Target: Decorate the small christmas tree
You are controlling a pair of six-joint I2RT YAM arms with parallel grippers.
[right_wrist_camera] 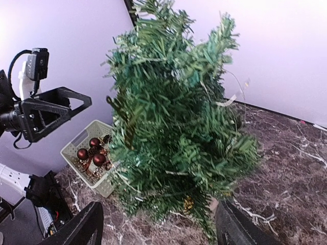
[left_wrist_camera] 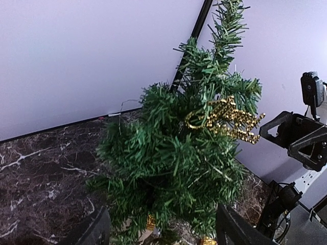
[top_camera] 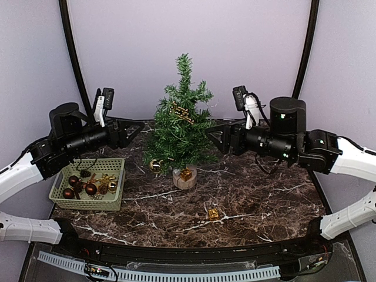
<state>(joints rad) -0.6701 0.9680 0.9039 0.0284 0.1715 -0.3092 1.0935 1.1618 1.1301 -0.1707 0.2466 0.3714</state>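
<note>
Tree: the small christmas tree (top_camera: 181, 120) stands upright in the middle of the desk (top_camera: 264, 194), on its pale stump (top_camera: 178, 181), right between my two claws.
Left claw: my left claw (top_camera: 136, 132) is released, jaws spread wide with nothing in them. I hold it level beside the tree's left branches, and I cannot tell whether it brushes the needles.
Right claw: my right claw (top_camera: 212, 136) is likewise released and empty, facing the tree from the other side.
Why flanking: I judge that having a claw on each side lets me steady a branch with one while hanging from the other.
Already on: a gold glitter ornament (top_camera: 183, 111) rests high in the branches, a gold bauble (top_camera: 155, 166) hangs low on the left, and a small gold gift (top_camera: 186, 174) sits on the stump.
Stock: the green basket (top_camera: 88, 162), under my left arm, holds dark red baubles (top_camera: 91, 188) and gold pieces, within easy reach of that side.
Stray: another gold gift (top_camera: 213, 214) lies on the desk in front of the tree, well apart from it.
Progress: partly decorated, I'd say, and the basket is far from emptied.
</note>
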